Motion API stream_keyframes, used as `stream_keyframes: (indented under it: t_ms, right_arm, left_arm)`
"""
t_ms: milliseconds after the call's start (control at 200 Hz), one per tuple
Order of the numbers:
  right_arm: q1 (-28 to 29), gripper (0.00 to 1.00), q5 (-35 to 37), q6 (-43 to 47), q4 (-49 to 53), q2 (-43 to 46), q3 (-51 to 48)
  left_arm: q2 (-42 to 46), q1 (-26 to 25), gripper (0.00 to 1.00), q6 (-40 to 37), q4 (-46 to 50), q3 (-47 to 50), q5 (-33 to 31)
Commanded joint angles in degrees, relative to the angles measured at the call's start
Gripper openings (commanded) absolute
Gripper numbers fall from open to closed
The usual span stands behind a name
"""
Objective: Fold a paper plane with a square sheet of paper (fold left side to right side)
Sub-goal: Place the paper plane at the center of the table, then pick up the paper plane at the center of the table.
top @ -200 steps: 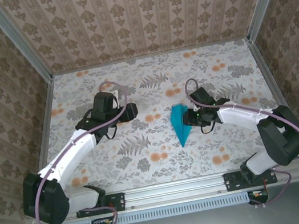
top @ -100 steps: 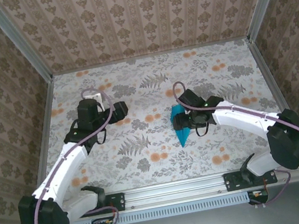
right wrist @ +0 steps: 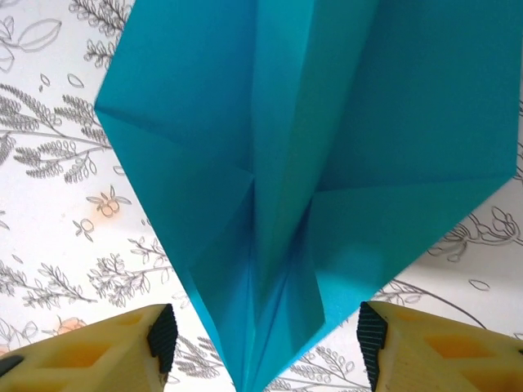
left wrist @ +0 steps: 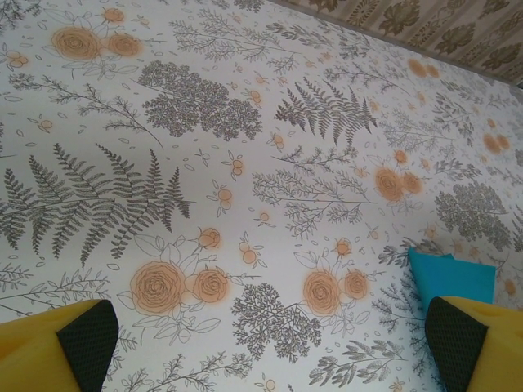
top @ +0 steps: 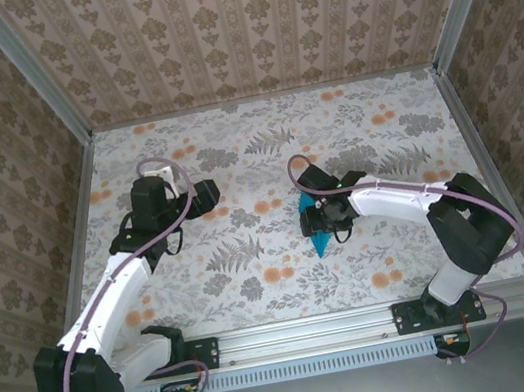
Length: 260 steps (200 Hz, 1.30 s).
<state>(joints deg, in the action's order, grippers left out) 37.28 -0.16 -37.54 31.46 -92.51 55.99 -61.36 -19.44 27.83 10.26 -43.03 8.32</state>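
The turquoise-blue paper plane (top: pixel 318 241) lies on the flowered table at centre right, a creased dart shape with layered folds. My right gripper (top: pixel 321 216) hovers directly over it and hides most of it from above. In the right wrist view the paper plane (right wrist: pixel 310 131) spreads wide, and its narrow end runs down between the open right gripper (right wrist: pixel 265 339); both black pads stand a little apart from the paper. My left gripper (top: pixel 203 194) is open over bare table well to the left. In the left wrist view a corner of the paper plane (left wrist: pixel 451 278) shows beside the right fingertip (left wrist: pixel 456 343).
Patterned walls with metal rails (top: pixel 80 258) enclose the table on the left, right and back. The arm bases sit on the rail at the near edge (top: pixel 306 330). Open table lies between the two grippers.
The left gripper drew back to the left and opened fully. The right gripper slid left onto the paper plane, covering it, and its jaws spread apart.
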Motion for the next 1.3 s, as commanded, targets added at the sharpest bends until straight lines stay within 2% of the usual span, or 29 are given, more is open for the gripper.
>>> stream_keyframes:
  t_ms: [0,455,840,940,1095,1295]
  right_arm:
    - [0.38,0.59,1.78,-0.22,-0.02,-2.11,2.01]
    - [0.35,0.29,2.91,-0.54,-0.35,-4.96,2.81]
    - [0.41,0.22,1.20,-1.47,-2.23,-6.87,2.46]
    - [0.43,0.17,0.70,-1.61,-2.39,-6.87,2.47]
    - [0.04,0.10,1.21,-1.48,-0.97,-4.48,3.37]
    - [-2.17,0.08,1.07,-0.64,3.49,-0.61,5.78]
  left_arm:
    - [1.20,0.63,1.00,0.93,-0.54,0.82,1.06]
    - [2.56,1.42,1.00,1.20,0.28,1.54,1.36]
    - [3.44,1.86,1.00,0.99,0.70,1.63,1.63]
    - [3.56,1.95,1.00,0.79,0.84,1.41,1.97]
    - [4.01,2.14,1.00,-0.01,0.73,0.82,2.23]
    - [4.79,2.22,1.00,-2.04,0.13,-0.73,2.45]
